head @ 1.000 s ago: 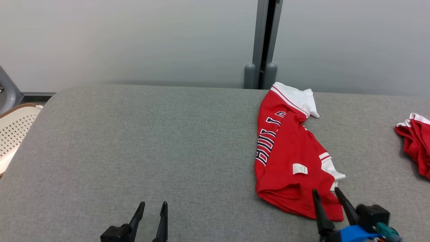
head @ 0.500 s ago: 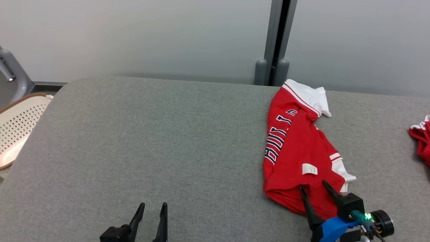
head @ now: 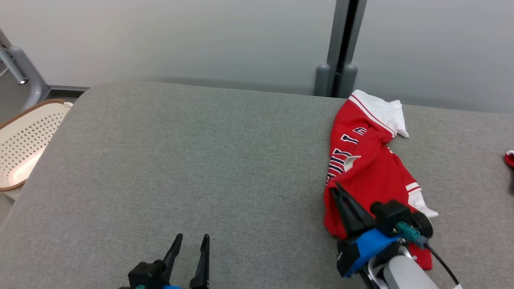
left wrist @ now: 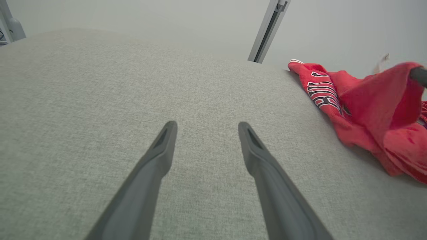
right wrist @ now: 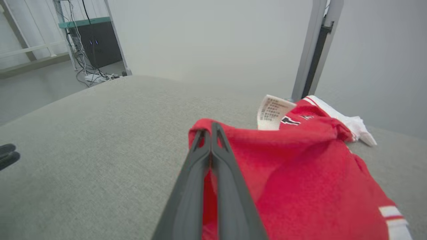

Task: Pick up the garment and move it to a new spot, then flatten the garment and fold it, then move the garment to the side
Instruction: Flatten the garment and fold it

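– So, garment versus right claw?
– Red garment (head: 369, 160) lies crumpled in the right half of the head view. It runs from the far edge of the grey table (head: 200, 160) down toward the near side. Right gripper (head: 336, 188) sits at its lower left edge, fingers pointing up the frame into the cloth. White sleeve (head: 381, 112) is at the top end, well apart from the fingertips.
– Right wrist view agrees?
– Yes. Red cloth covers the lower right of that view and wraps over the fingertips at centre. Care label (right wrist: 273, 111) stands up just beyond them, to the upper right.
– Edges, room to move?
– A wide stretch of grey surface lies left of the garment, across the centre and left of the head view. The table's rounded left edge has a perforated basket (head: 24, 148) beyond it at the frame's left edge. The garment's top end is near the far edge, below the grey post (head: 341, 48). Second red cloth (head: 509, 158) shows at the right edge, well apart.
– Claw state?
– Right jaws are pressed together, pinching a red fold near the tips. In the left wrist view that fold stands raised off the surface at the right edge of the frame. Left gripper (head: 192, 237) is at bottom, left of centre, fingers spread wide over the grey surface, well apart from the garment.
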Available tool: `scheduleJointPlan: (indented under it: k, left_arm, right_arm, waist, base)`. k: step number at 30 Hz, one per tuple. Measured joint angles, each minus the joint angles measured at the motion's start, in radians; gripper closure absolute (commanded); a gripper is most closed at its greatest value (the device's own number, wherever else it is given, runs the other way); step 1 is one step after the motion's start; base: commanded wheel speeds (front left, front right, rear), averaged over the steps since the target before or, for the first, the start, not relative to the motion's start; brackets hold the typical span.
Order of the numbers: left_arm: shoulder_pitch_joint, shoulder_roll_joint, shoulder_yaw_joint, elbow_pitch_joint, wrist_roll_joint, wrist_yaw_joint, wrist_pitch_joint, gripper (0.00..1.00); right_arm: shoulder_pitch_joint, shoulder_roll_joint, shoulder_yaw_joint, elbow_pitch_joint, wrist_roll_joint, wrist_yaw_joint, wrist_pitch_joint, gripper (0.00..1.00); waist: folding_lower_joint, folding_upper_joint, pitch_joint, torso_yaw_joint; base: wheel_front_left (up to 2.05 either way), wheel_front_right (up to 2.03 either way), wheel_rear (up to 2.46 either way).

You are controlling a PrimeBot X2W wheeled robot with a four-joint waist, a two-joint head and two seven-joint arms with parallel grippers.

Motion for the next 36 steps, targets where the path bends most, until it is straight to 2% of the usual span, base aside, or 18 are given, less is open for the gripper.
scheduleJointPlan:
  k: [5, 10, 15, 20, 21, 22, 27, 32, 36]
  left_arm:
    - [-0.015, 0.0, -0.036, 0.003, -0.013, 0.0, 0.0, 0.0]
    - [-0.036, 0.0, -0.079, 0.006, -0.025, 0.0, 0.0, 0.0]
    - [-0.052, 0.0, -0.119, 0.011, -0.044, 0.0, 0.0, 0.0]
    - [-0.055, 0.001, -0.136, 0.012, -0.067, 0.0, 0.0, 0.0]
    - [-0.055, 0.001, -0.138, 0.012, -0.068, 0.0, 0.0, 0.0]
    - [-0.055, 0.001, -0.139, 0.012, -0.069, 0.0, 0.0, 0.0]
    - [-0.057, 0.001, -0.123, 0.012, -0.07, 0.0, 0.0, 0.0]
    - [-0.07, 0.0, -0.099, 0.007, -0.065, 0.0, 0.0, 0.0]
    - [-0.071, 0.0, -0.082, 0.006, -0.051, 0.0, 0.0, 0.0]
  right_arm:
    - [-0.152, 0.0, 0.146, -0.007, 0.11, 0.0, 0.0, 1.0]
    - [-0.36, 0.001, 0.259, 0.068, 0.155, 0.0, 0.0, 1.0]
    - [-0.537, 0.001, 0.3, 0.211, 0.162, 0.0, 0.0, 1.0]
    - [-0.656, 0.001, 0.28, 0.312, 0.162, 0.0, 0.0, 1.0]
    - [-0.671, 0.002, 0.271, 0.322, 0.162, 0.0, 0.0, 0.69]
    - [-0.682, 0.002, 0.263, 0.331, 0.168, 0.0, 0.0, 0.0]
    - [-0.697, 0.001, 0.251, 0.359, 0.198, 0.0, 0.0, 0.0]
    - [-0.665, 0.001, 0.197, 0.348, 0.191, 0.0, 0.0, 0.0]
    - [-0.572, -0.001, 0.1, 0.347, 0.149, 0.0, 0.0, 0.0]
  waist:
    - [0.0, 0.0, -0.002, 0.062]
    - [0.0, 0.0, 0.001, 0.155]
    - [0.0001, 0.0, 0.017, 0.263]
    - [0.0, 0.0, 0.057, 0.35]
    - [0.0001, 0.0, 0.067, 0.362]
    - [0.0001, 0.0, 0.076, 0.372]
    - [0.0001, 0.0, 0.108, 0.366]
    - [0.0001, 0.0, 0.112, 0.295]
    - [0.0001, 0.0, 0.104, 0.23]
  base:
    - [0.0, 0.0, 0.0]
    - [0.0, 0.0, 0.0]
    - [0.0, 0.0, 0.0]
    - [0.0, 0.0, 0.0]
    - [0.0, 0.0, 0.0]
    - [0.0, 0.0, 0.0]
    - [0.0, 0.0, 0.0]
    - [0.0, 0.0, 0.0]
    - [0.0, 0.0, 0.0]
